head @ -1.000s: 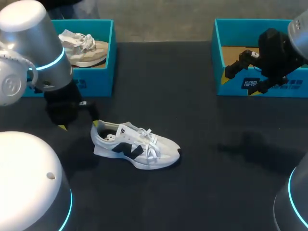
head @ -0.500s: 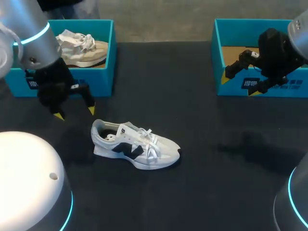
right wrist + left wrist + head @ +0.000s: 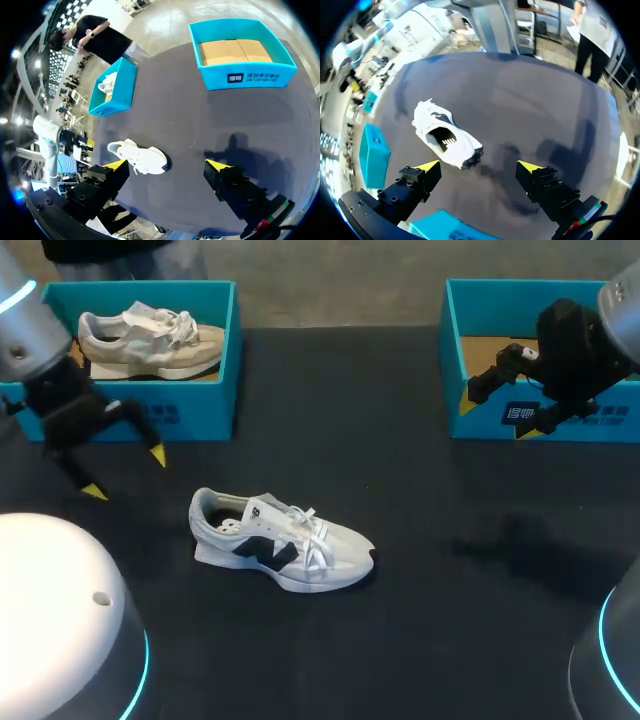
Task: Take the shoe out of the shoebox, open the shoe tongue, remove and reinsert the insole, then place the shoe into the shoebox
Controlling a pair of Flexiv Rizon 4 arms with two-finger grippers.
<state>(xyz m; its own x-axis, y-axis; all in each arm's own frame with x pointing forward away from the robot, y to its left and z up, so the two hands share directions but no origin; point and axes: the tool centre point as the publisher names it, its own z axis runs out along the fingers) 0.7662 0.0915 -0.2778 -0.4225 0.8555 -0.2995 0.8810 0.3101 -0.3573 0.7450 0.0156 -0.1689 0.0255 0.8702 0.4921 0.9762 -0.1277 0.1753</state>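
A white shoe (image 3: 280,540) with a dark side logo lies on its sole on the black table (image 3: 420,620), toe pointing right and laces tied. My left gripper (image 3: 125,472) hangs open to the left of its heel, clear of it, in front of the left shoebox (image 3: 195,410). From the left wrist the shoe (image 3: 445,137) lies ahead of the open gripper (image 3: 479,166), its heel opening facing me. My right gripper (image 3: 495,412) stands open above the front wall of the right shoebox (image 3: 560,420). The right wrist view has the shoe (image 3: 140,157) at the left, by the left fingertip.
The left teal shoebox holds a beige shoe (image 3: 150,340). The right teal shoebox (image 3: 240,75) shows only a cardboard floor (image 3: 235,50). The left shoebox (image 3: 115,87) stands beyond the white shoe. A teal box (image 3: 372,155) and another box edge (image 3: 440,227) lie near my left fingers.
My left arm has drawn back from the shoe's heel, moving left and away toward the left shoebox, its gripper open throughout. The shoe and the right arm have not moved.
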